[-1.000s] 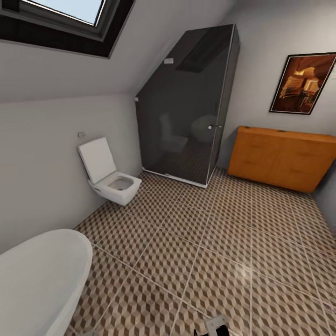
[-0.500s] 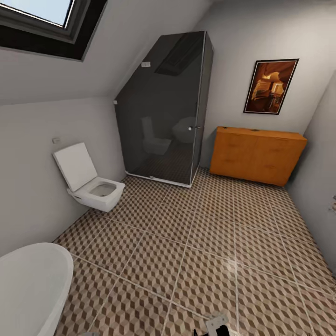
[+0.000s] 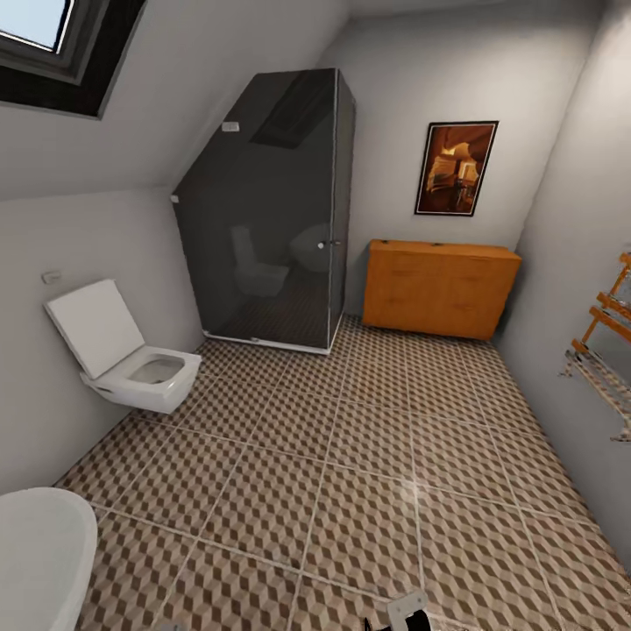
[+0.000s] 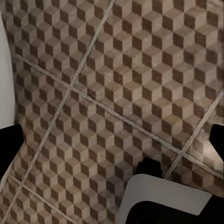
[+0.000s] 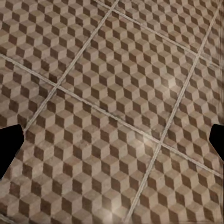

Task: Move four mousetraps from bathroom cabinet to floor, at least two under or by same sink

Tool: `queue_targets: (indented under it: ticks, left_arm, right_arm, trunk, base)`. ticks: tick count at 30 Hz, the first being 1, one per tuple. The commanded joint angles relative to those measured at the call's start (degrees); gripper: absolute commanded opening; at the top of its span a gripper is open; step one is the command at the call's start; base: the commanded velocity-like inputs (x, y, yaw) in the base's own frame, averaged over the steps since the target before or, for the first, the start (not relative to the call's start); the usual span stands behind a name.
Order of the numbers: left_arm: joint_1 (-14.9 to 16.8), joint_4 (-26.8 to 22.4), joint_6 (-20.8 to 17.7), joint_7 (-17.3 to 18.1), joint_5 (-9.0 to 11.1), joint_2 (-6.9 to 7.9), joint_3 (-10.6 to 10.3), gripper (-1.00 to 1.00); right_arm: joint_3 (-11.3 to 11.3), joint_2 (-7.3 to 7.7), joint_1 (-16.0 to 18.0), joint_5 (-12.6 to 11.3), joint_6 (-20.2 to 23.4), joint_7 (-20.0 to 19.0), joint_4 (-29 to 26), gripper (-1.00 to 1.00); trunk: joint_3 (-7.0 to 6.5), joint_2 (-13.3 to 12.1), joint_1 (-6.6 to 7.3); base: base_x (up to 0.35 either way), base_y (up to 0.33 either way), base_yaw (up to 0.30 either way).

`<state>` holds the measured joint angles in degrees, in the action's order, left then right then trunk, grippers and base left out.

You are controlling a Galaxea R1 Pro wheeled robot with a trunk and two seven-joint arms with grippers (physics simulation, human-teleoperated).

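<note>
1. No brand, label or readable writing can be made out; a small white tag point(image 3: 230, 126) sits high on the dark glass shower cabin point(image 3: 267, 210), too small to read.
2. The cabinet point(image 3: 438, 287), orange-brown wood with a flat top, stands against the far wall, just beside the shower cabin and below a framed picture point(image 3: 456, 168). Its fronts are shut, so what it holds is hidden, and no mousetraps can be made out.
3. The bathroom floor point(image 3: 350, 473), tiled in a brown, beige and white cube pattern with pale grout lines, stretches from the robot to the cabinet.
4. A wall-hung white toilet point(image 3: 131, 364) with its lid raised is on the left wall; its bowl is open, and the contents cannot be told.
5. A white bathtub rim point(image 3: 39, 561) shows at the lower left; a shiny metal rack point(image 3: 605, 350) hangs on the right wall.
6. The left pincer point(image 4: 112, 144) and the right pincer point(image 5: 112, 142) each show dark fingertips at opposite picture edges, spread wide over the tiles and holding nothing.
</note>
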<state>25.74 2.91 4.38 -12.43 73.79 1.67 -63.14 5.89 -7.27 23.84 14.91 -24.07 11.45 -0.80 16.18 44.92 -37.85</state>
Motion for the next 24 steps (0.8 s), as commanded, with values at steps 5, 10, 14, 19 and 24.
queue_targets:
  ticks: [5, 10, 14, 19, 24]
  left_arm:
    - [0.0, 0.0, 0.1, -0.1, 0.4, 0.0, -0.4, 1.0]
    - [0.0, 0.0, 0.1, -0.1, 0.4, 0.0, -0.4, 1.0]
    - [0.0, 0.0, 0.1, -0.1, 0.4, 0.0, -0.4, 1.0]
    - [0.0, 0.0, 0.1, -0.1, 0.4, 0.0, -0.4, 1.0]
    - [0.0, 0.0, 0.1, -0.1, 0.4, 0.0, -0.4, 1.0]
  right_arm:
    - [0.4, -0.03, 0.1, 0.3, 0.0, 0.6, 0.1, 1.0]
    - [0.4, -0.05, 0.1, 0.3, 0.0, 0.6, 0.1, 1.0]
    - [0.4, -0.08, 0.1, 0.3, 0.0, 0.6, 0.1, 1.0]
    - [0.4, -0.08, 0.1, 0.3, 0.0, 0.6, 0.1, 1.0]
    - [0.4, -0.04, 0.1, 0.2, 0.0, 0.6, 0.1, 1.0]
  trunk:
    - [-0.2, 0.1, -0.01]
    - [-0.36, 0.1, -0.01]
    - [-0.4, 0.1, -0.01]
    - [-0.42, 0.1, -0.01]
    - [-0.42, 0.1, -0.01]
  base:
    - [0.0, 0.0, -0.257]
    - [0.0, 0.0, -0.244]
    - [0.0, 0.0, -0.198]
    - [0.0, 0.0, -0.188]
    - [0.0, 0.0, -0.238]
